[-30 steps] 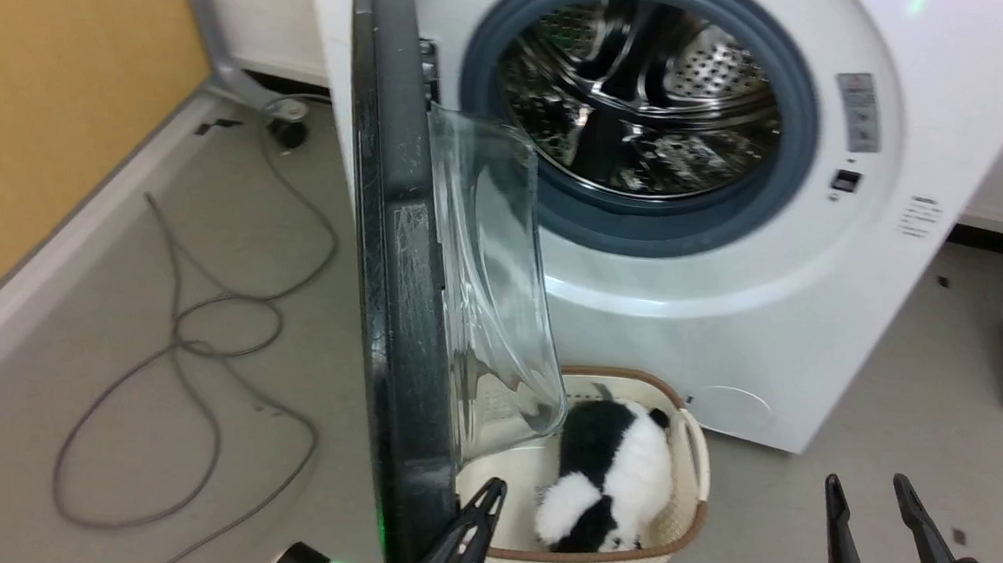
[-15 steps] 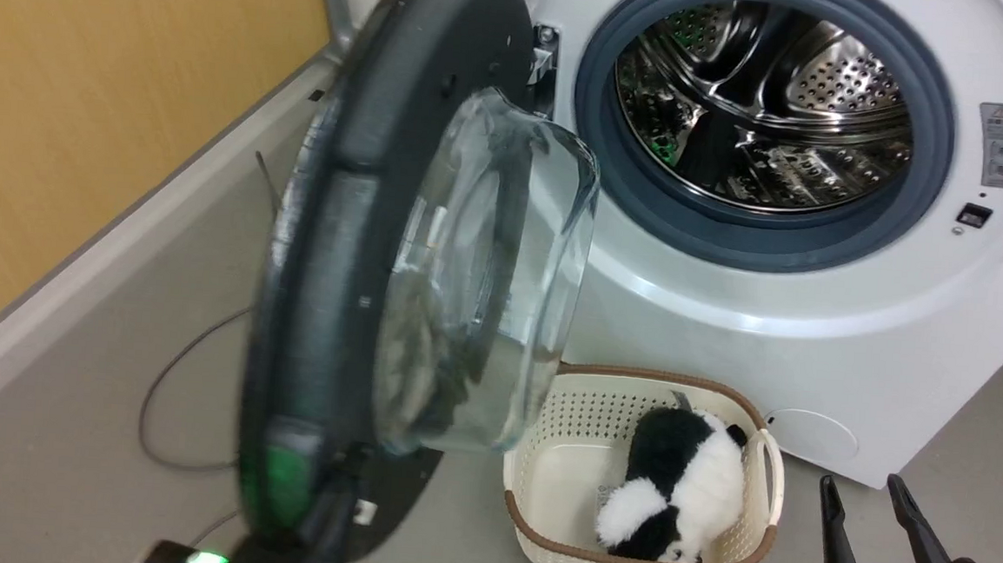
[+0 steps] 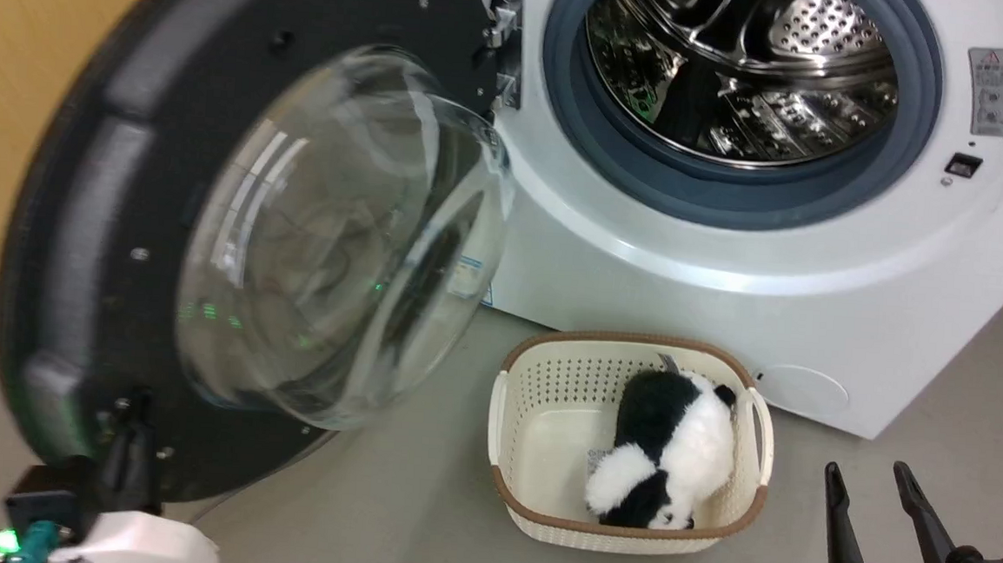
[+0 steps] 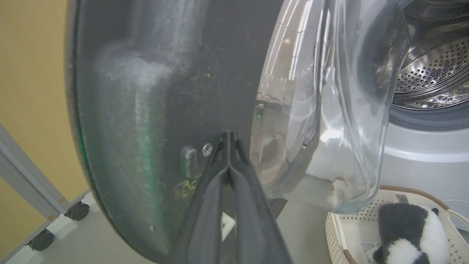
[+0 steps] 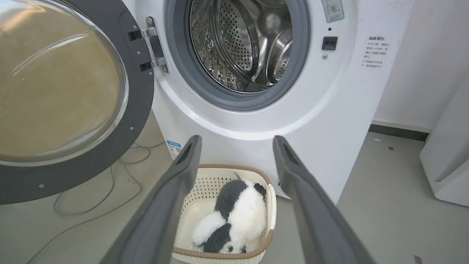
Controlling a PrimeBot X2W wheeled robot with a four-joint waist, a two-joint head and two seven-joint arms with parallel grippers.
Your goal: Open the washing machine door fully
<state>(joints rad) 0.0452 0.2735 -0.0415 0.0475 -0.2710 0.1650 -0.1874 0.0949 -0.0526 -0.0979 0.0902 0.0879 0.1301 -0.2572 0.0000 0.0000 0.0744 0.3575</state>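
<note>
The washing machine door (image 3: 126, 163) is a round black door with a bulging glass bowl, hinged on the left of the white washing machine (image 3: 729, 269). It stands swung wide to the left, its inner face toward me, and the steel drum is exposed. My left gripper (image 3: 138, 416) is shut at the door's lower rim. In the left wrist view its closed tips (image 4: 228, 136) rest against the door's dark inner face (image 4: 146, 91). My right gripper (image 3: 865, 467) is open and holds nothing at the lower right. In its wrist view it (image 5: 237, 141) faces the machine (image 5: 329, 102) and the door (image 5: 139, 84).
A cream basket (image 3: 506, 491) holding a black-and-white plush panda (image 3: 674, 449) sits on the floor in front of the washer. Grey cables (image 5: 91, 205) lie under the door. A yellow wall (image 3: 9, 69) is at the left, a castered frame (image 4: 44, 205) stands beside it, and a white appliance (image 5: 447, 165) is at the right.
The door has swung from edge-on to wide open toward the left, with my shut left gripper following its lower rim. The head camera has shifted too. The right gripper stays open and still.
</note>
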